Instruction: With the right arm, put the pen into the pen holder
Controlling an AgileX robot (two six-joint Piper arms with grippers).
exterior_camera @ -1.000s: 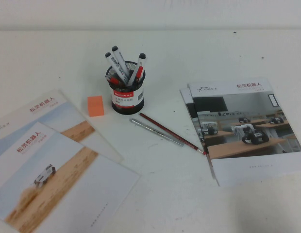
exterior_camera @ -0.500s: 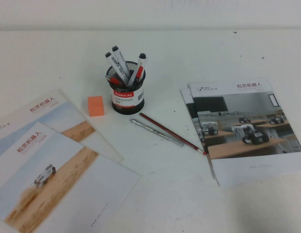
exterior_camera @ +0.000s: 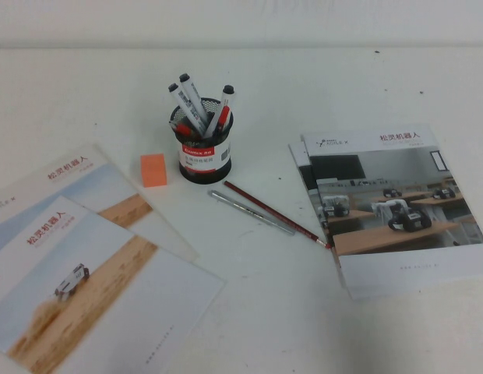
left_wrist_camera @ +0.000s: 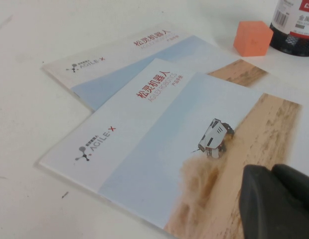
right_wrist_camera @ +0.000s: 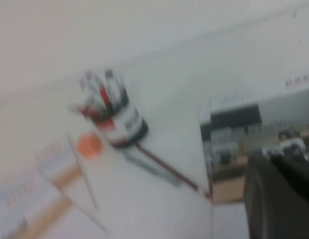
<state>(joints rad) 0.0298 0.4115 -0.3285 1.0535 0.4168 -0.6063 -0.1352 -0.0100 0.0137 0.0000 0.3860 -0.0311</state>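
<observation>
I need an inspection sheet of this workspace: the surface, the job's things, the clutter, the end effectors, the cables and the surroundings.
Surface: white table, bare in the far part.
Job's things: silver pen lies flat in front of the mesh pen holder, which holds markers.
Clutter: red pencil beside the pen; orange block; booklets on the left and the right.
End effectors: left end effector in front of the left booklets, fingers together; right end effector in front of the right booklets, shut, holding nothing.
Cables: nothing seen.
Surroundings: pale wall behind the table.
</observation>
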